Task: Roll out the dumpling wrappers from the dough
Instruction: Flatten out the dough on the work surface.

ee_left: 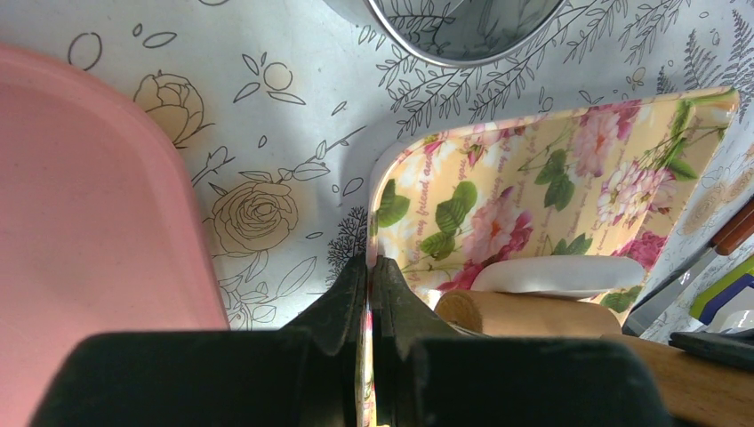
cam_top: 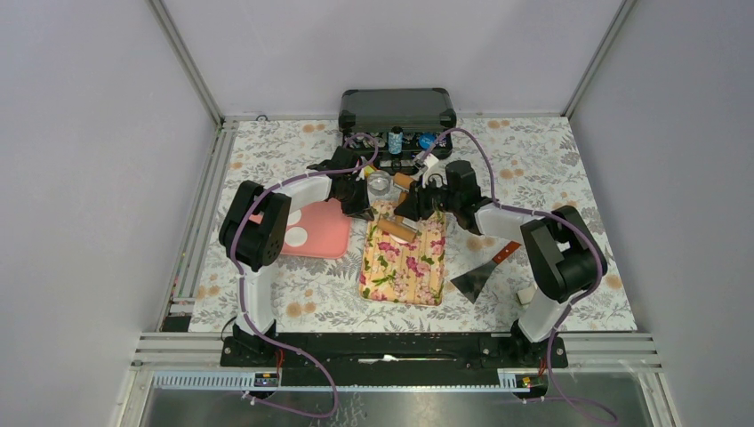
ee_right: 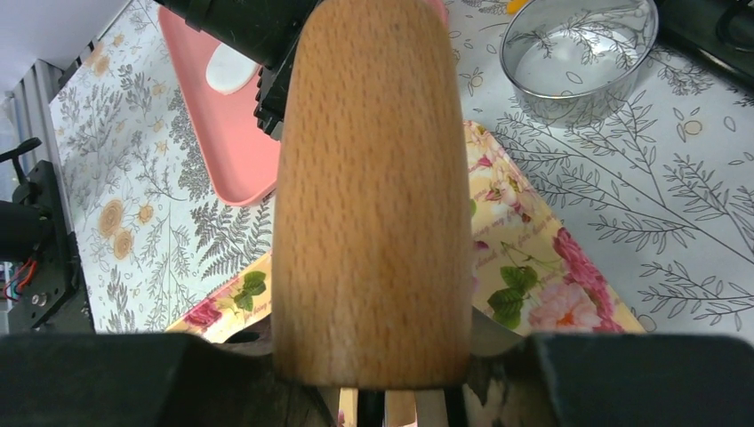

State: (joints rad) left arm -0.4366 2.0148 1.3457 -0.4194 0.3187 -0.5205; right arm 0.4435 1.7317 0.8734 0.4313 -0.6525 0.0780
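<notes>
Dough on board | left wrist shows | right wrist: rolling pin hides it

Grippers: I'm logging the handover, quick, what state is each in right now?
Left gripper: shut on the rim of the floral board.
Right gripper: shut on the wooden rolling pin.

Left arm and right arm reached forward, wrists nearly meeting; left gripper pinched a board edge, right gripper clasped a pin.

Dough on board, right of tray
</notes>
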